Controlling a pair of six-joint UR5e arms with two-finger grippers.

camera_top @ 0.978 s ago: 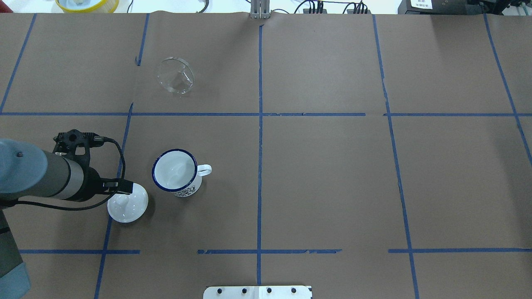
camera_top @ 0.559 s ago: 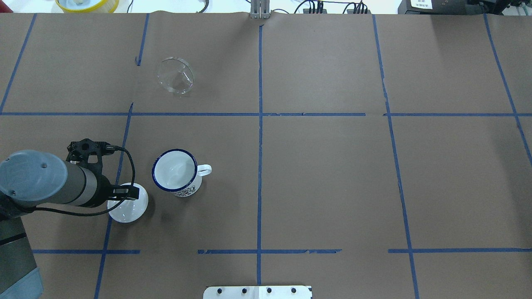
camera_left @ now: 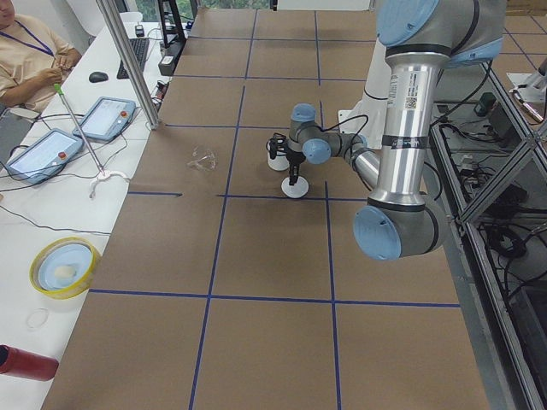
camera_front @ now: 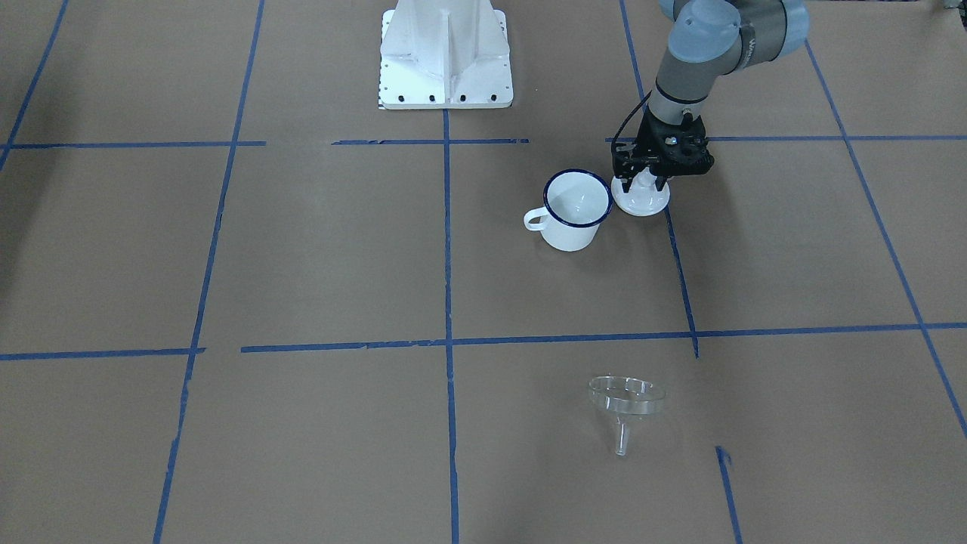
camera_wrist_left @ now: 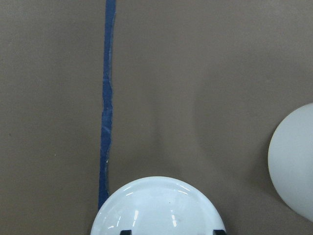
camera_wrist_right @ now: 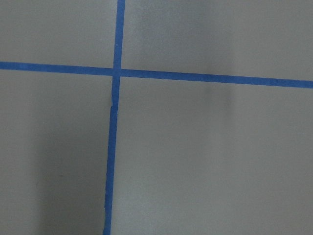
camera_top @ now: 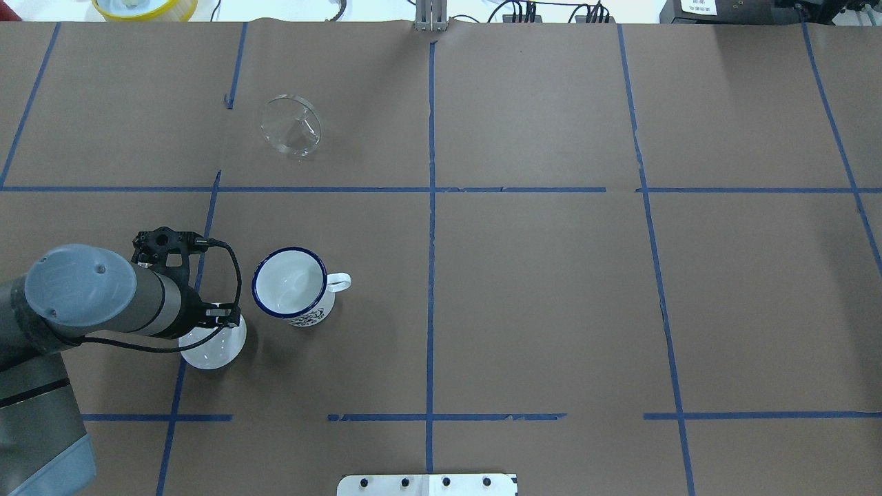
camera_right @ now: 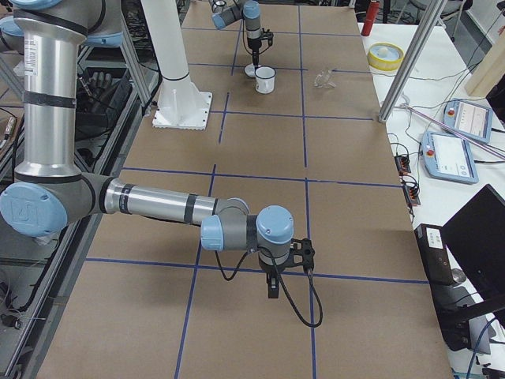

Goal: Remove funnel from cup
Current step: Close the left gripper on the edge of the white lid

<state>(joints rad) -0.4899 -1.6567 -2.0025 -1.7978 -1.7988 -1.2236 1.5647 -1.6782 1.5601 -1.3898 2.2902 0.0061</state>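
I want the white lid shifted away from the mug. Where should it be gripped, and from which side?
Grip the knob at the centre of the lid, coming straight down. The lid lies flat on the table, its rim low against it, so the raised knob is probably the only part the jaws can close around.

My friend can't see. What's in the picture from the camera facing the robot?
The clear funnel lies on the brown table, far from the empty white cup with the blue rim. Beside the cup, the left gripper hangs low over a white lid, jaws apart.
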